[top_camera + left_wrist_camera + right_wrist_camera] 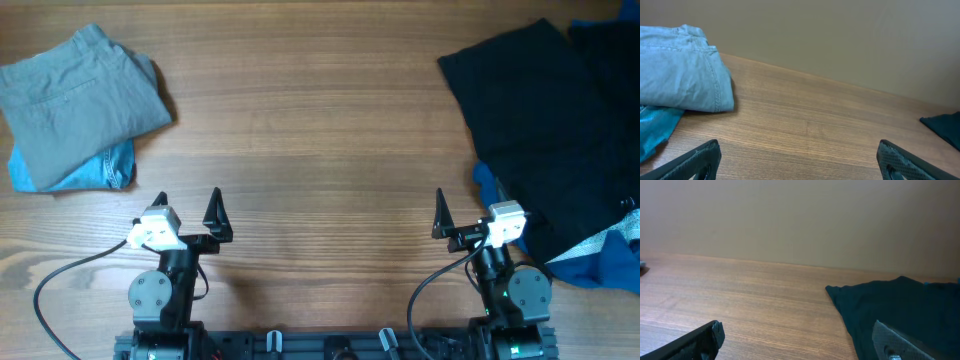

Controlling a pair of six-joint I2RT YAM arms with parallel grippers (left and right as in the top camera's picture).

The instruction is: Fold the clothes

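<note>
- The surface [320, 130] is a brown board with wood grain running left to right.
- At its far left corner, a folded grey garment [85, 95] rests partly on the wood and partly on a light-blue piece [75, 172], which shows beneath its near edge.
- On the right, a black garment [560, 130] lies spread out, reaching past the picture's edge.
- A deep-blue piece [600, 268] shows from under the black garment's near side.
</note>
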